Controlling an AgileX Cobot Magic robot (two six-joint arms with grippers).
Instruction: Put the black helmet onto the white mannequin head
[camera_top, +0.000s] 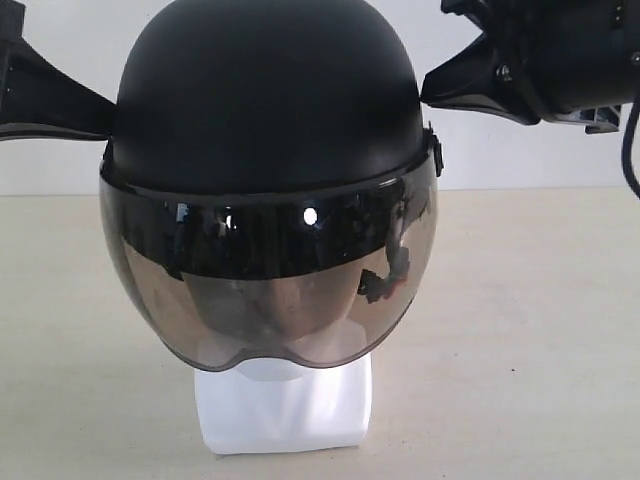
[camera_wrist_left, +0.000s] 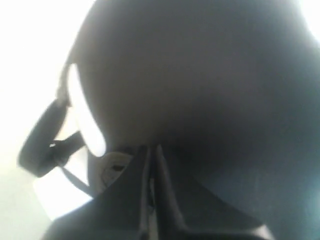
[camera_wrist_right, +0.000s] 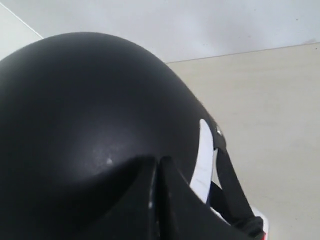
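The black helmet (camera_top: 265, 90) sits over the white mannequin head (camera_top: 285, 410). Its smoky visor (camera_top: 270, 270) covers the face, and only the neck and base show below it. My left gripper (camera_top: 108, 108) is shut, its tips against the helmet's left side. My right gripper (camera_top: 428, 90) is also shut, its tips against the right side by the visor hinge. In the left wrist view the closed gripper (camera_wrist_left: 151, 147) meets the dark shell (camera_wrist_left: 200, 75) above a hanging chin strap (camera_wrist_left: 40, 140). The right wrist view shows the shut gripper (camera_wrist_right: 159, 159) on the shell (camera_wrist_right: 85, 100), with the strap (camera_wrist_right: 230, 180) beside it.
The head stands on a pale beige table (camera_top: 540, 330) in front of a white wall (camera_top: 70, 30). A black cable (camera_top: 630, 150) hangs from the right arm at the frame's edge.
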